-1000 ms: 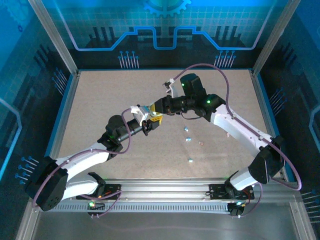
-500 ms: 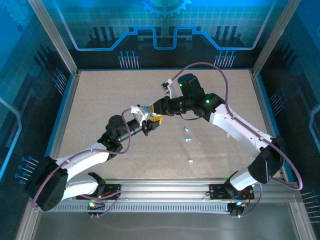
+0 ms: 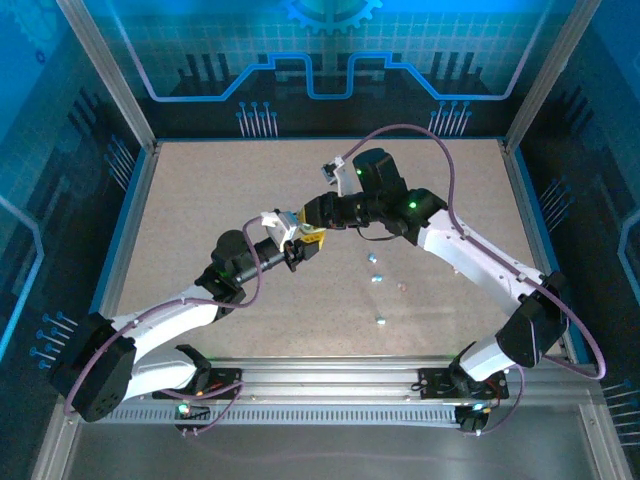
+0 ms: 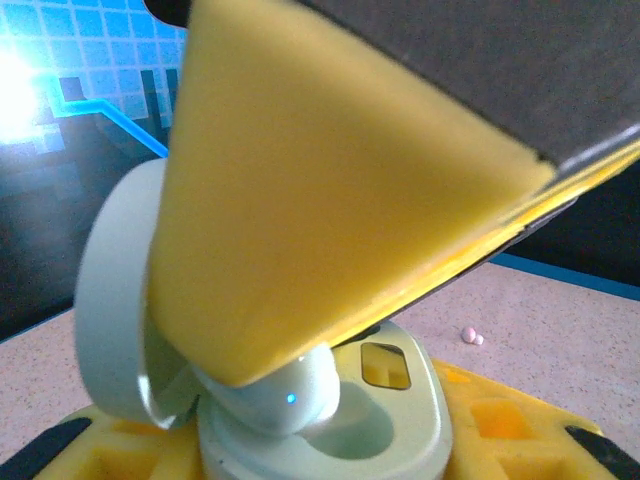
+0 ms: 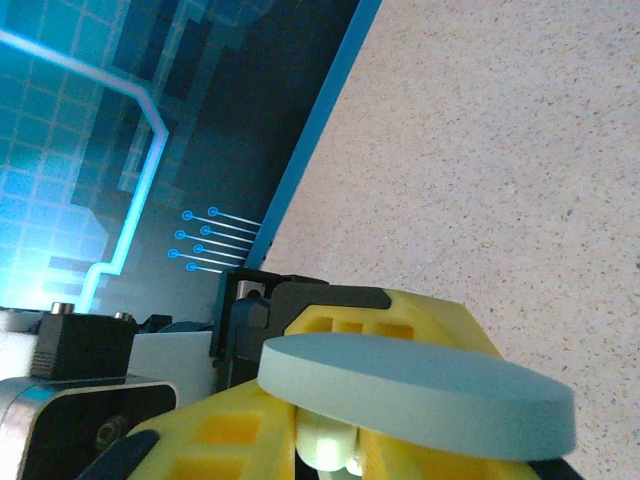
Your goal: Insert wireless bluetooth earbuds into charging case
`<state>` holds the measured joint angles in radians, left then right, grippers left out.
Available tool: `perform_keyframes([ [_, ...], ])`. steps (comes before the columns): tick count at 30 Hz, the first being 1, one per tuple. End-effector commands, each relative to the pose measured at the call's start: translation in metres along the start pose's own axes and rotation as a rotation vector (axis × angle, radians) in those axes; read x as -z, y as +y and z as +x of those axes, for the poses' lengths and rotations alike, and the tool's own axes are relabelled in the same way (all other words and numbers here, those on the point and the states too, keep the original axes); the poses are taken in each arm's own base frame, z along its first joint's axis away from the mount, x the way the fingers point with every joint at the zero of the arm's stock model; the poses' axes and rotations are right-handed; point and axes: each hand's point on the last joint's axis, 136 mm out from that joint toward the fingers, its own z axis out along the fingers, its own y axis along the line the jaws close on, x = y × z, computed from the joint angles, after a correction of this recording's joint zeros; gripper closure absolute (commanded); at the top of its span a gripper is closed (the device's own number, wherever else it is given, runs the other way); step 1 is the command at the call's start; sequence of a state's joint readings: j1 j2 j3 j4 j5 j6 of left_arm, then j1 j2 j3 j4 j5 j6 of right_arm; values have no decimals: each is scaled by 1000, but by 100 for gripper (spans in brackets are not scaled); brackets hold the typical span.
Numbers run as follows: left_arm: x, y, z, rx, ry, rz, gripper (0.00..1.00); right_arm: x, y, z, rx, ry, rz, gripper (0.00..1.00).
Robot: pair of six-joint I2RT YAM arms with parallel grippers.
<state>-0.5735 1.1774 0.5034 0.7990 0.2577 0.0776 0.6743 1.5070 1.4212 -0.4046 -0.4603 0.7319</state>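
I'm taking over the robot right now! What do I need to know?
Left gripper: shut on the open charging case.
Right gripper: shut on an earbud, which sits low in the case's socket.
Done: that earbud looks almost seated.
To do: let go of it, then pick up the loose earbuds lying on the table to the right of the case. One looks pinkish.
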Motion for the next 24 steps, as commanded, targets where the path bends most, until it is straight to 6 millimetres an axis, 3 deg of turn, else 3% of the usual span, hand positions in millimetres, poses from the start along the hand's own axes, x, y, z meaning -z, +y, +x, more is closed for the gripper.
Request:
perform_keyframes([
  [1, -1, -3, -36, -29, -104, 9, 66, 6, 6, 4, 34, -2, 16, 77],
  [12, -2, -1, -37, -26, -111, -3, 66, 6, 12, 20, 21, 83, -16, 76],
  [24, -1, -2, -38, -22, -111, 3, 66, 5, 7, 19, 19, 81, 22, 70],
])
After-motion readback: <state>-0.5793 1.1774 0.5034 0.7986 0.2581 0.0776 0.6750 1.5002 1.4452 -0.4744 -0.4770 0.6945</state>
